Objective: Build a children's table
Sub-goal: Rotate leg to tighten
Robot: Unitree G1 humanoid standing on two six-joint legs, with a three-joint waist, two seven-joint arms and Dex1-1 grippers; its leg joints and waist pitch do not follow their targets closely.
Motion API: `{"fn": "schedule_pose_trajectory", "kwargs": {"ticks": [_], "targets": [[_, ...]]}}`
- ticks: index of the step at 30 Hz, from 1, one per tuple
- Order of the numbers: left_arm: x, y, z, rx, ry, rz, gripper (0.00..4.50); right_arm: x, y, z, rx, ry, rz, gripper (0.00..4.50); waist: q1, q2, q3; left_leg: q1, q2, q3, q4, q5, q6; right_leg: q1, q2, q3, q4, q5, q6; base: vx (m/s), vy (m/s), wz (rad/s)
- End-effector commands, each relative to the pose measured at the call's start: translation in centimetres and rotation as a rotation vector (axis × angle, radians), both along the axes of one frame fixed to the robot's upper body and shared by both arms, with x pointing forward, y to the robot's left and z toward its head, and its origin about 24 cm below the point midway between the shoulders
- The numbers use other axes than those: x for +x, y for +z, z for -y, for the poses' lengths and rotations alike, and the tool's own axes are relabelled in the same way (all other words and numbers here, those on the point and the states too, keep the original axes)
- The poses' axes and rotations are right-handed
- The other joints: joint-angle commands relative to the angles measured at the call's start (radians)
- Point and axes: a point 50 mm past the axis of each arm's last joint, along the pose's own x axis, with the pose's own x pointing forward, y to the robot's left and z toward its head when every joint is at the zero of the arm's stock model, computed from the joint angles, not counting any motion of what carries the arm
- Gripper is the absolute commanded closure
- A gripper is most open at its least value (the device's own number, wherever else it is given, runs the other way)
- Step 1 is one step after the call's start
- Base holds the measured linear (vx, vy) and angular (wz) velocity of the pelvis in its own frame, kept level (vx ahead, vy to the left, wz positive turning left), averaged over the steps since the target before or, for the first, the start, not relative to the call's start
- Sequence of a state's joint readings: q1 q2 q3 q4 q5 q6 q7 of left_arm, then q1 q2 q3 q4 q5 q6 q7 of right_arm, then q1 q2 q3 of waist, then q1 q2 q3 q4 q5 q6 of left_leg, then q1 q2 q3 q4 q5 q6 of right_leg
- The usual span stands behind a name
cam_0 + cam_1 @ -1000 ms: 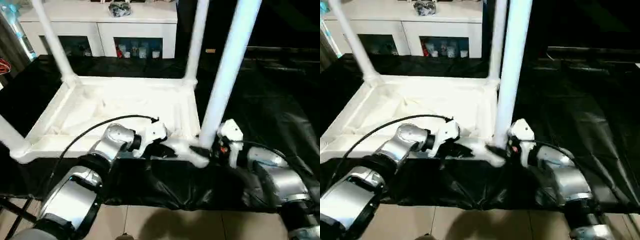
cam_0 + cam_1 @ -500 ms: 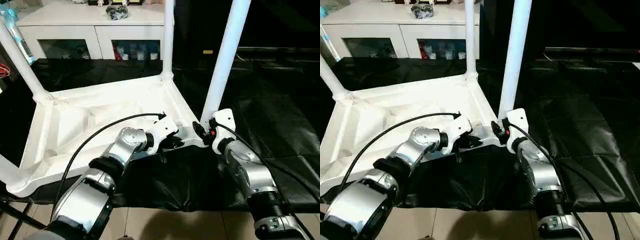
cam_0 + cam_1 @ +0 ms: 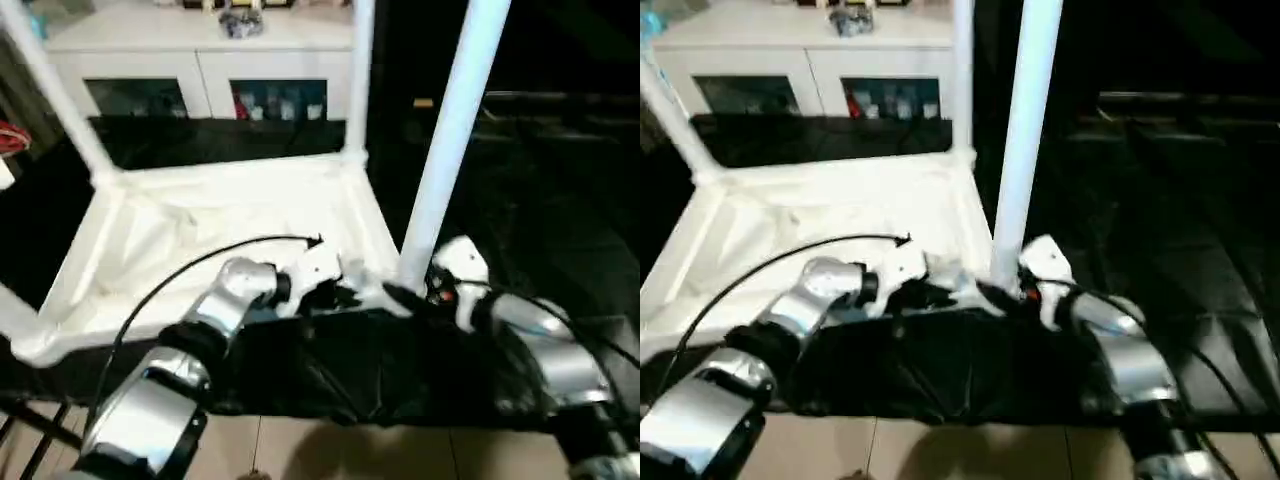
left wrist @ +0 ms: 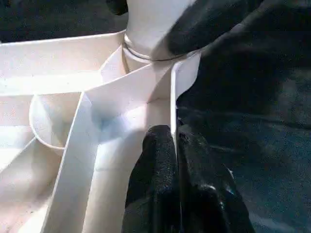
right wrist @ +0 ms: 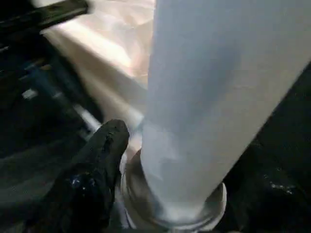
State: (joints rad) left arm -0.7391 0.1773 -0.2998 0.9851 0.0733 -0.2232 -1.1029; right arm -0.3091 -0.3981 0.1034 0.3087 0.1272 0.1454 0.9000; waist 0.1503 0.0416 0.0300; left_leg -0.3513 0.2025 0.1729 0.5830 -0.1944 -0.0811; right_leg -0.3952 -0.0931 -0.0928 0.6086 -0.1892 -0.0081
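The white tabletop (image 3: 200, 220) lies upside down on a black sheet. Legs stand upright in its corner sockets. The near right leg (image 3: 445, 150) rises beside my right gripper (image 3: 398, 296). That gripper reaches around the leg's base, and one finger (image 5: 95, 170) stands a little apart from the leg (image 5: 214, 97), so it is open. My left gripper (image 3: 338, 296) is at the same corner, shut on the tabletop's thin near rim (image 4: 172, 97), with both fingertips (image 4: 155, 145) pinching the rim wall.
A white cabinet (image 3: 200, 60) with glass doors stands behind the table. The black sheet (image 3: 350, 370) covers the work surface, and tiled floor (image 3: 330, 450) shows at its near edge. A black cable (image 3: 200, 265) arcs over my left forearm. The far right leg (image 3: 358, 80) stands close behind.
The tabletop has swung with its legs, so the table moved. Both grippers stay at the near right corner, the left one still pinching the rim.
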Motion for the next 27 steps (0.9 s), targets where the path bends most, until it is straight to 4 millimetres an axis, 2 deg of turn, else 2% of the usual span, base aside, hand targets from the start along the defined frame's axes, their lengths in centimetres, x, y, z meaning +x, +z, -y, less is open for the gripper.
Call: {"fn": "schedule_pose_trajectory", "kwargs": {"ticks": [1,2,3,6,9,14,19,22,24,25,27], "targets": [[-0.4,0.5,0.6,-0.051,-0.066,-0.006,4.50,-1.3,0.3,-2.2,0.055,0.224,-0.038,1.46,0.006,-0.023,-0.046,-0.008,0.030,-0.008,-0.071,-0.200,0.070,0.053,-0.066,0.050,-0.086,-0.279,-0.157,0.000,0.000,0.00],[-0.5,0.6,0.2,-0.056,-0.092,-0.016,4.50,-1.6,0.5,-1.8,0.059,0.277,-0.057,1.59,0.008,-0.029,-0.047,-0.009,0.030,-0.007,-0.069,-0.189,0.078,0.055,-0.066,0.050,-0.084,-0.261,-0.161,0.000,0.000,0.00],[-0.6,0.7,0.1,-0.059,-0.105,-0.026,4.50,-1.8,0.6,-1.7,0.063,0.302,-0.070,1.78,0.012,-0.027,-0.050,-0.011,0.032,-0.006,-0.065,-0.172,0.088,0.054,-0.067,0.051,-0.079,-0.233,-0.170,0.000,0.000,0.00],[-0.7,0.8,-0.4,-0.051,-0.140,-0.042,4.50,-2.2,0.8,-1.4,0.064,0.359,-0.094,1.89,0.020,-0.026,-0.051,-0.012,0.031,-0.005,-0.062,-0.146,0.097,0.051,-0.067,0.050,-0.076,-0.212,-0.180,0.000,0.000,0.00],[-0.9,1.0,-1.2,-0.028,-0.202,-0.067,4.50,-2.9,0.9,-1.2,0.059,0.460,-0.142,2.16,0.027,-0.026,-0.052,-0.012,0.033,-0.005,-0.062,-0.140,0.097,0.050,-0.067,0.050,-0.074,-0.198,-0.185,0.000,0.000,0.00],[-0.8,1.1,-1.5,-0.016,-0.217,-0.079,4.50,-3.2,0.8,-1.5,0.067,0.501,-0.162,2.49,0.030,-0.025,-0.049,-0.010,0.035,-0.006,-0.065,-0.161,0.081,0.048,-0.068,0.049,-0.076,-0.219,-0.187,0.000,0.000,0.00],[-0.5,1.3,-1.3,-0.028,-0.174,-0.050,4.50,-3.7,0.5,-2.2,0.091,0.509,-0.170,2.54,0.034,-0.026,-0.049,-0.010,0.034,-0.006,-0.064,-0.158,0.074,0.049,-0.068,0.051,-0.076,-0.212,-0.182,0.000,0.000,0.00],[0.6,1.4,-0.4,-0.042,-0.022,0.002,4.50,-3.1,-0.5,-3.1,0.134,0.345,-0.146,2.55,0.037,-0.026,-0.046,-0.010,0.033,-0.006,-0.066,-0.165,0.065,0.046,-0.069,0.050,-0.080,-0.241,-0.171,0.000,0.000,0.00],[0.9,1.4,0.1,-0.049,0.030,0.013,4.50,-2.7,-1.1,-3.4,0.131,0.247,-0.145,2.56,0.033,-0.027,-0.043,-0.010,0.029,-0.009,-0.073,-0.187,0.042,0.047,-0.068,0.048,-0.087,-0.312,-0.145,0.000,0.000,0.00],[1.1,1.5,0.8,-0.071,0.083,0.018,4.50,-2.1,-1.9,-3.7,0.130,0.118,-0.146,2.56,0.026,-0.026,-0.037,-0.004,0.028,-0.009,-0.078,-0.233,0.024,0.041,-0.069,0.048,-0.098,-0.401,-0.124,0.000,0.000,0.00],[1.2,1.4,2.0,-0.092,0.123,0.020,4.50,-1.5,-2.9,-4.0,0.133,-0.032,-0.157,2.56,0.012,-0.027,-0.034,0.000,0.024,-0.015,-0.084,-0.279,0.000,0.042,-0.074,0.044,-0.109,-0.502,-0.093,0.000,0.000,0.00]]}}
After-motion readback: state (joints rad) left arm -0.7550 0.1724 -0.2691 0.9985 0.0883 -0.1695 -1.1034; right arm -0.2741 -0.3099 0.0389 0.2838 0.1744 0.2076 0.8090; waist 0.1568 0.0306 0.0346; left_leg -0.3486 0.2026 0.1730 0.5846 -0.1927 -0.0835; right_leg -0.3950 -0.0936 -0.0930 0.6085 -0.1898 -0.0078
